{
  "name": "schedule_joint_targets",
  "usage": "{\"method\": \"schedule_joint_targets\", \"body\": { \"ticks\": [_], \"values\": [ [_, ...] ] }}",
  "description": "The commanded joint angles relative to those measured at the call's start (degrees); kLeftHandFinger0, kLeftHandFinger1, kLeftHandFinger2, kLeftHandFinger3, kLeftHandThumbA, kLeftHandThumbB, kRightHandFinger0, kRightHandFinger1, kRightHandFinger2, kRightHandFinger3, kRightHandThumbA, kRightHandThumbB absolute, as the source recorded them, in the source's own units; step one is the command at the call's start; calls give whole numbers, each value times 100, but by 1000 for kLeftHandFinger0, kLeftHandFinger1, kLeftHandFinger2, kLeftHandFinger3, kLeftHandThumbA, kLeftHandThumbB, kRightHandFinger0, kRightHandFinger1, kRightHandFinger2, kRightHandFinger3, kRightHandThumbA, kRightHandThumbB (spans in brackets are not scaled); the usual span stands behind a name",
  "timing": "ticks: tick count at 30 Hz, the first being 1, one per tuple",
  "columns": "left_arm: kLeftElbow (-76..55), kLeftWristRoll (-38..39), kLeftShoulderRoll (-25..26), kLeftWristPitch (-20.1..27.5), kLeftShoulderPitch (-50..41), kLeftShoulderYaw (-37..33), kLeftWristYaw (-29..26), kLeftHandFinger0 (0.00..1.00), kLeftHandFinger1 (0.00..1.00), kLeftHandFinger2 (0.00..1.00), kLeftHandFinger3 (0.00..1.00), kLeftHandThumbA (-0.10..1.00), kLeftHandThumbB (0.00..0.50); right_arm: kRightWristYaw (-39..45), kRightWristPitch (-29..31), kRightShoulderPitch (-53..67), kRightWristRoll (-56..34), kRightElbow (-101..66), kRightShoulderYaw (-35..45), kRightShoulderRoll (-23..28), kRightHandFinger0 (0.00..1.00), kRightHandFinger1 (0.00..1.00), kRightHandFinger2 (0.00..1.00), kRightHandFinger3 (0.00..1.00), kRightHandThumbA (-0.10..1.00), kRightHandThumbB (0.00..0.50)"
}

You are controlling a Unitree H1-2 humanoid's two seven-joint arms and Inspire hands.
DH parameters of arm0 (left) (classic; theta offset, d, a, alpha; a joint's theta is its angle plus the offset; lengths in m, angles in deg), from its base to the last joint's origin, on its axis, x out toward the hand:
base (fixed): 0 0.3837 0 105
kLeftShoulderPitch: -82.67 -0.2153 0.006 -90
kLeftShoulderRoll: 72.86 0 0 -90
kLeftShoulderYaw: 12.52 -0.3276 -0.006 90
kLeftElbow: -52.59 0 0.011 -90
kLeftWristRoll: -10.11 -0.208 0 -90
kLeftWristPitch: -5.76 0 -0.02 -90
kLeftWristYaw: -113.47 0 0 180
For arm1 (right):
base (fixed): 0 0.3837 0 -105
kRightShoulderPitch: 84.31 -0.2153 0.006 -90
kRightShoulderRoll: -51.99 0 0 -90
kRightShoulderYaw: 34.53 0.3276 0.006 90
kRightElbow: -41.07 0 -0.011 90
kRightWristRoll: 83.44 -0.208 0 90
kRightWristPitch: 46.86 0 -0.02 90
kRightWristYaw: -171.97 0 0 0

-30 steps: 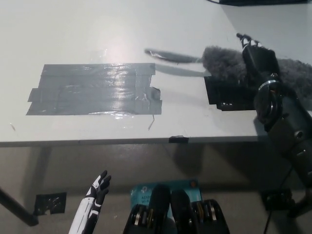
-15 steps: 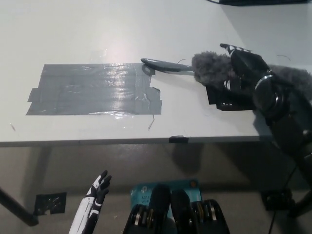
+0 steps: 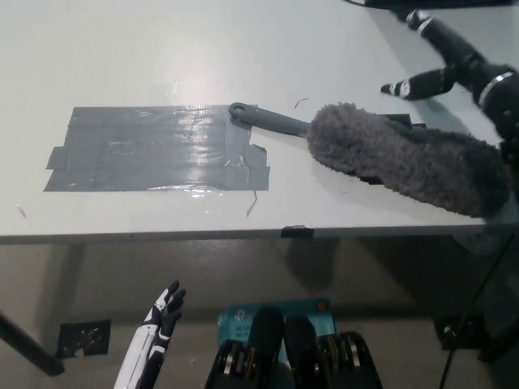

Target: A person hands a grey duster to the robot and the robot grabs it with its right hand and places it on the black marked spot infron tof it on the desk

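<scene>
Your black right hand (image 3: 442, 61) sits at about two o'clock in the head view, lifted clear of the desk with its fingers (image 3: 403, 86) spread apart and nothing between them. You have one grey duster (image 3: 381, 146) to account for, and it lies flat on the white desk (image 3: 203, 40), apart from that hand. Its fluffy head stretches toward four o'clock and nearly reaches the view's right edge, while its single slim handle (image 3: 268, 119) points toward ten o'clock. The tip of the handle just overlaps the upper right corner of the grey taped patch (image 3: 154, 150), which sits left of centre; the fluffy head itself lies beside the patch, on the black marked spot. Part of that black spot peeks out behind the duster head near the hand. Your white left hand (image 3: 162, 312) rests below the desk's front edge at about seven o'clock, fingers loosely apart and holding nothing.
</scene>
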Motion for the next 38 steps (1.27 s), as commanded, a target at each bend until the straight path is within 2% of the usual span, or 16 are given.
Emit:
{"method": "schedule_joint_targets", "body": {
  "ticks": [1, 4, 6, 10, 12, 13, 16, 19, 20, 24, 27, 29, 31, 32, 34, 38],
  "values": [
    [-167, -83, 79, 200, 215, -25, 51, 1000, 1000, 1000, 1000, 1000, 178, 513, -1232, -1010, -3649, -4088, 1864, 802, 1000, 1000, 1000, 1000, 937, 476],
    [-145, -81, 88, 216, 269, -17, 49, 1000, 1000, 1000, 1000, 1000, 170, 324, -1232, -326, -3520, -5174, 1842, 711, 1000, 1000, 1000, 1000, 968, 431],
    [-116, -84, 60, 212, 282, -31, 42, 1000, 1000, 1000, 1000, 1000, 189, 148, -1232, 267, -3525, -5934, 1778, 740, 1000, 1000, 1000, 1000, 950, 402],
    [-106, -106, 31, 214, 286, -49, 25, 1000, 1000, 1000, 1000, 1000, 188, -219, -1232, 1373, -3058, -7072, 1612, 353, 1000, 1000, 1000, 1000, 1000, 451],
    [-81, -102, 27, 234, 277, -43, 12, 1000, 1000, 1000, 1000, 1000, 196, -411, -1071, 2321, -2700, -7469, 1409, -257, 1000, 1000, 1000, 1000, 1000, 414],
    [-56, -70, 17, 255, 271, -45, 20, 1000, 1000, 1000, 1000, 1000, 198, -523, -782, 2864, -2427, -7496, 1275, -481, 1000, 1000, 1000, 1000, 1000, 362],
    [-44, -90, -5, 270, 248, -67, 11, 1000, 1000, 1000, 1000, 1000, 197, -851, -78, 3739, -2411, -7132, 1127, -1137, 1000, 1000, 1000, 1000, 1000, 270],
    [-51, -135, -9, 308, 143, -91, -7, 1000, 1000, 1000, 1000, 1000, 203, -1043, 498, 4477, -2038, -6646, 889, -1670, 1000, 1000, 1000, 1000, 1000, 243],
    [-52, -101, -28, 302, 90, -97, -1, 1000, 1000, 1000, 1000, 1000, 198, -1096, 831, 4839, -2036, -6256, 802, -1889, 1000, 1000, 1000, 1000, 1000, 201],
    [-41, -66, -26, 373, -8, -97, -6, 1000, 1000, 1000, 1000, 1000, 197, -1066, 1443, 5517, -2199, -5118, 754, -2451, 1000, 1000, 1000, 1000, 1000, 133],
    [-32, -17, -36, 388, -20, -80, -8, 1000, 1000, 1000, 1000, 1000, 202, -940, 1727, 5719, -2145, -4173, 753, -2656, 1000, 1000, 1000, 1000, 1000, 168],
    [1, 98, -62, 447, -61, -71, 16, 1000, 1000, 1000, 1000, 1000, 211, -789, 1993, 5803, -2220, -3556, 749, -2712, 1000, 1000, 1000, 1000, 1000, 125],
    [7, 164, -94, 425, -37, -40, 8, 1000, 1000, 1000, 1000, 1000, 231, -600, 1951, 5789, -2170, -3191, 677, -2604, 1000, 1000, 1000, 1000, 1000, 126],
    [-8, 186, -103, 393, -24, -24, 6, 1000, 1000, 1000, 1000, 1000, 236, -582, 1959, 5772, -2102, -3043, 647, -2573, 1000, 1000, 1000, 1000, 1000, 139],
    [-11, 280, -98, 294, 128, 52, 19, 1000, 1000, 1000, 1000, 1000, 243, -639, 1995, 5599, -1925, -2727, 571, -2556, 1000, 1000, 1000, 1000, 1000, 227],
    [80, 283, -90, 263, 374, 105, 13, 1000, 1000, 1000, 1000, 1000, 245, -641, 2081, 5412, -1921, -2394, 584, -2490, 1000, 1000, 1000, 1000, 1000, 247]
  ]
}}
